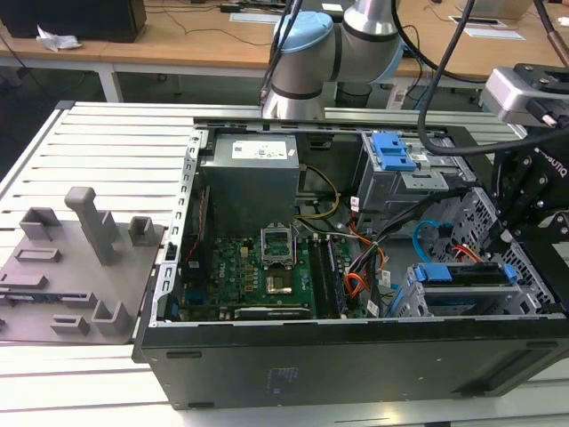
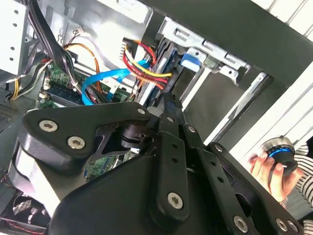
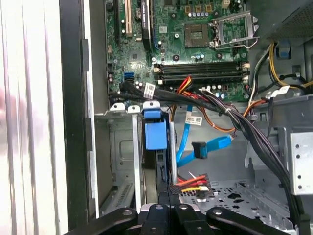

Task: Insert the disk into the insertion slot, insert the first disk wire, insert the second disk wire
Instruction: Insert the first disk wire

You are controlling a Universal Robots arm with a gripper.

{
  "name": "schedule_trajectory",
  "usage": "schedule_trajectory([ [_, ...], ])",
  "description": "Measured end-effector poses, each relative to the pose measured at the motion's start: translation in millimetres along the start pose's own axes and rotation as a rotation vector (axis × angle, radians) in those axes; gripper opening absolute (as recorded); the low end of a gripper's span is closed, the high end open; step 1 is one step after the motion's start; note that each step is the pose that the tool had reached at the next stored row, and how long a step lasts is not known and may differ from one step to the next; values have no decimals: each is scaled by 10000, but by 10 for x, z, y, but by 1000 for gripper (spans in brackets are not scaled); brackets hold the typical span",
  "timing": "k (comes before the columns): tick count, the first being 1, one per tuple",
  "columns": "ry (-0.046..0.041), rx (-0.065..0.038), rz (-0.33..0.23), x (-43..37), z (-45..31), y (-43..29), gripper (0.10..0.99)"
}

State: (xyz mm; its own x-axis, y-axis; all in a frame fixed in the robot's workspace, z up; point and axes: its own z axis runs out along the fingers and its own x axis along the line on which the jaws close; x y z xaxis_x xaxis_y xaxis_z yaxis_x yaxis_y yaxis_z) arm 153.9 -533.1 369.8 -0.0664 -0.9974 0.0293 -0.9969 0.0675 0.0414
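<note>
Slatted grey metal table [image 1: 107, 151] under an open computer case [image 1: 356, 365], wooden desks [image 1: 178, 44] behind the case, and a grey moulded fixture [image 1: 80, 258] just outside it on the exterior view's left. Inside the case, toward the exterior view's right: the disk [image 1: 467, 274] seated in the insertion slot [image 1: 404, 304], gripper [image 1: 507, 253] down at its end, the second disk wire [image 1: 425, 233] looping beside.

In the second wrist view, fingers [image 2: 171, 122] pressed together, aimed into the case at the disk [image 2: 192, 59]; impossible to tell any hold. Beyond the case wall, a person's hand [image 2: 268, 169] around a round knob [image 2: 279, 149].

In the first wrist view, gripper [image 3: 168, 193] at the disk [image 3: 155, 134] edge, the insertion slot [image 3: 122, 144] wall alongside, the second disk wire [image 3: 208, 146] with its connector hanging free, and the motherboard [image 3: 195, 49] deeper in the case.
</note>
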Motion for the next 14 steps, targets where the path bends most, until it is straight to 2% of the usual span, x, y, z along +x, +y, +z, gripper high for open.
schedule_trajectory([
  [7,-1,0,-1,15,10,217,106],
  [9,0,0,0,17,11,239,106],
  [14,1,1,0,16,11,243,106],
])
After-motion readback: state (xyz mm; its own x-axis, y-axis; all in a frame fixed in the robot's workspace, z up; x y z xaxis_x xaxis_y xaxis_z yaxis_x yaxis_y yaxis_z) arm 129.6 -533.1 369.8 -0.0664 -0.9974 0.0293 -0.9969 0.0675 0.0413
